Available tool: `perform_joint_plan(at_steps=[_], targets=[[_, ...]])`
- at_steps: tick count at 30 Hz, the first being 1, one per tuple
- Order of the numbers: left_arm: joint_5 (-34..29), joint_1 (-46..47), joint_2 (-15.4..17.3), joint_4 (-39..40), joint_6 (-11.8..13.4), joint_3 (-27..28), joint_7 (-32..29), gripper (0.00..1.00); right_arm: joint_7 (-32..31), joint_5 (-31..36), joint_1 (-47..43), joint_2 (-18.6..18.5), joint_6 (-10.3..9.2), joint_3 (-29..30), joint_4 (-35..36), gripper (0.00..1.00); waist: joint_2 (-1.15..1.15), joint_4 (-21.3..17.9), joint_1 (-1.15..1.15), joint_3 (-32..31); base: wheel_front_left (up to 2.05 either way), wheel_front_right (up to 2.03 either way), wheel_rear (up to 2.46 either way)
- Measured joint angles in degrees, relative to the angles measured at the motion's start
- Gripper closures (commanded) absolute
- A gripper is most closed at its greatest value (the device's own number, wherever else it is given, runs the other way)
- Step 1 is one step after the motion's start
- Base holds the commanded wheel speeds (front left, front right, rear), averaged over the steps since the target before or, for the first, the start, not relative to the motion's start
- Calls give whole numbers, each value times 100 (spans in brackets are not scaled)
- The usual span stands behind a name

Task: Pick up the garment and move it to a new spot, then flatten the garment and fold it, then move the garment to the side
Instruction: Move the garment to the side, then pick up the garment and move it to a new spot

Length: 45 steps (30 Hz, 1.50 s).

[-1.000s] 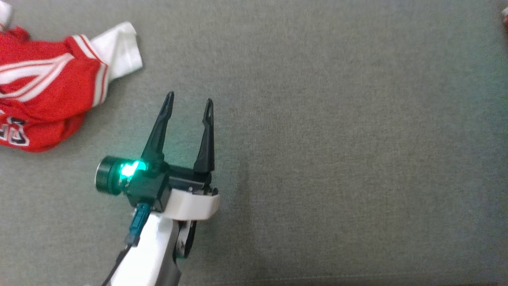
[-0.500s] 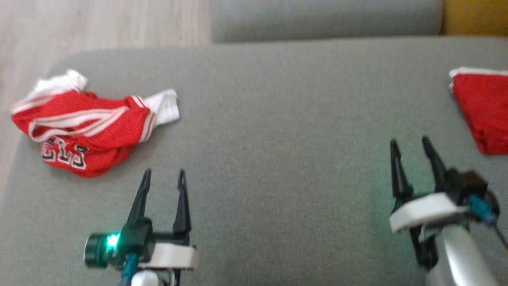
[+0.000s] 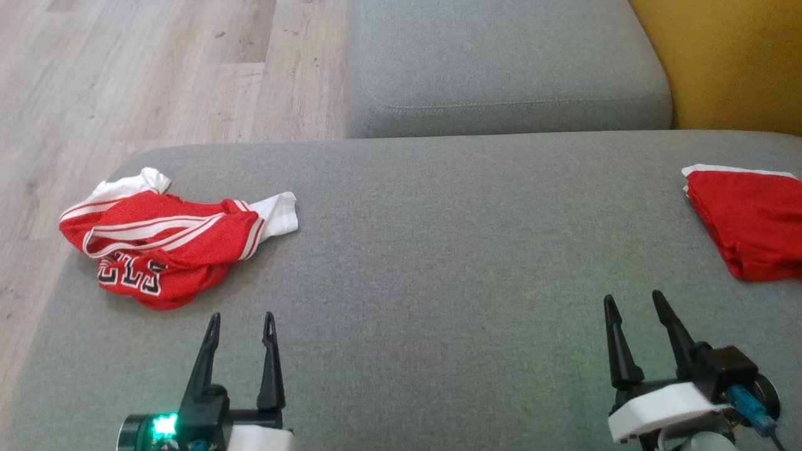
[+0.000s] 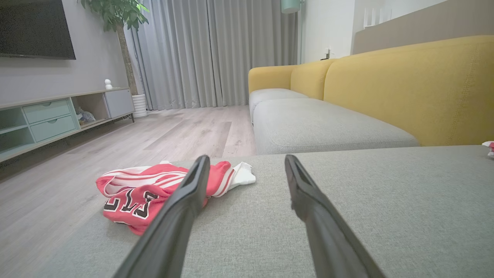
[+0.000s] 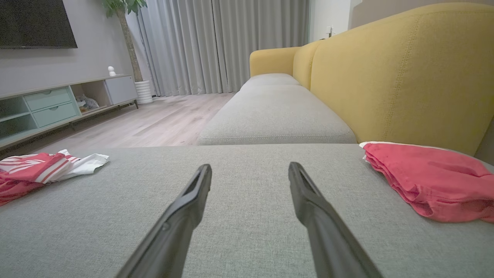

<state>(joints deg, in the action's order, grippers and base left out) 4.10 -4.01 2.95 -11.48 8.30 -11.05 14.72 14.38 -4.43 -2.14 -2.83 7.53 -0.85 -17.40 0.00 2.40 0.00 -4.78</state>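
- Red and white garment (image 3: 163, 247) lies crumpled at the left end of the grey cushion (image 3: 438, 263), just ahead of the left gripper (image 3: 242, 316): likely the next pick.
- Left gripper and right gripper (image 3: 631, 296): fingers apart, nothing held, ready to reach.

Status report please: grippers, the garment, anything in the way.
Left gripper open, empty, short of the crumpled red-and-white jersey. Right gripper open, empty. Jersey untouched at the grey fabric cushion's left end. Only bare cushion between; folded red garment far right.
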Motion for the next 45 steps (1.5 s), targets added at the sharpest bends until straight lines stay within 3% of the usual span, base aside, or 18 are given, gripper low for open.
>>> perform_joint_plan(at_steps=[12,29,34,40,45], targets=[[-214,8,1,10,-78,-10,0,0,0,-64,-111,24,0,210,-8,0,0,187,0,-28,0,0,0],[-256,13,126,269,129,573,0,0,0,112,-281,38,0,479,100,0,0,1937,1,387,0,0,0],[-225,240,222,270,118,722,0,0,0,201,-92,-4,0,500,178,0,0,2199,1,739,0,0,0],[-205,1954,345,-81,-360,682,0,0,0,332,338,-577,0,500,304,0,0,2207,2,1471,0,0,0],[-277,3642,460,-1437,-994,261,3,0,0,398,778,-1136,0,432,439,0,0,2073,3,2177,0,0,0]])
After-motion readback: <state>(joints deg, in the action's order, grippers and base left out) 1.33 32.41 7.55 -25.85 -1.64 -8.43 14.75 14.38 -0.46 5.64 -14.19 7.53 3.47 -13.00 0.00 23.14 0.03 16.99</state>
